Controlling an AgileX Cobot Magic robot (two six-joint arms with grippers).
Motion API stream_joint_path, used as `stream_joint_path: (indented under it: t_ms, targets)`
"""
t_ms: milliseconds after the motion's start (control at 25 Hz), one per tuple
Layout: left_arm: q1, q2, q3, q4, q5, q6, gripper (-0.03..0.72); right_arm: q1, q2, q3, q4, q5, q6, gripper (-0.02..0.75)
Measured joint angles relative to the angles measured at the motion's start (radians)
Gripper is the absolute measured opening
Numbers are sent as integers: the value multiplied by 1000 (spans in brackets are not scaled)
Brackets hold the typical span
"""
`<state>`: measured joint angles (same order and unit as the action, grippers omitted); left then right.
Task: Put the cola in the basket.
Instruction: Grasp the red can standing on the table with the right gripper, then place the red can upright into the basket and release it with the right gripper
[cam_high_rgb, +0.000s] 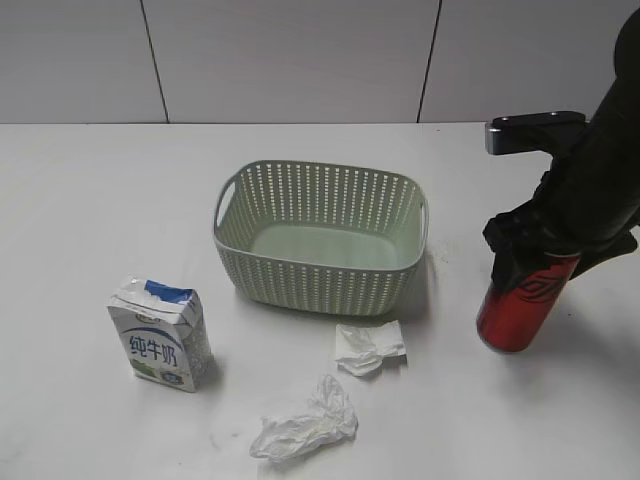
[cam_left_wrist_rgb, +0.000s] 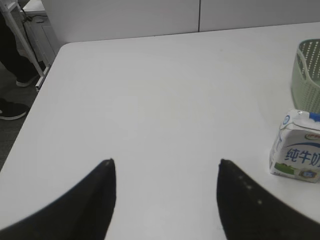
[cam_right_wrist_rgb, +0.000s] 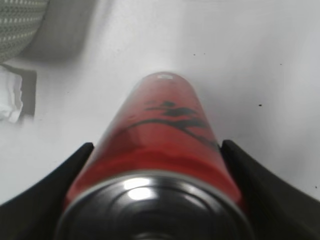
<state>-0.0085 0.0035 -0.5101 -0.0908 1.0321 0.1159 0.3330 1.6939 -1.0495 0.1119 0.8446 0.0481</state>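
The cola (cam_high_rgb: 525, 305) is held near its top by the right gripper (cam_high_rgb: 535, 255), to the right of the basket (cam_high_rgb: 320, 235) and well apart from it. The can looks tilted, and whether it is touching the table (cam_high_rgb: 80, 200) cannot be told. It could be dropped if the hold is weak. Nothing is held by the left gripper (cam_left_wrist_rgb: 165, 165); its 2 fingers are spread.

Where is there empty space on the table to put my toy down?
Bare tabletop lies behind the basket and left of the milk carton. In front of the basket, two crumpled tissues crowd it. The right gripper and cola fill the right side.
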Motion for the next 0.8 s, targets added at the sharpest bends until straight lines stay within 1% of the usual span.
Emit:
stream_joint_path:
  t_ms: [80,240,360,520,680,800]
  targets:
    - [0,0,0,0,0,0,486,0,0,-1,-4,2,0,521]
    - [0,0,0,0,0,0,486,0,6,-24,-4,50,1,521]
    - [0,0,0,0,0,0,486,0,9,-81,-4,117,-12,521]
    - [0,0,0,0,0,0,486,0,10,-220,-34,221,-48,521]
    - [0,0,0,0,0,0,486,0,15,-402,-62,327,-73,521]
    - [0,0,0,0,0,0,486,12,42,-554,-67,371,-84,521]
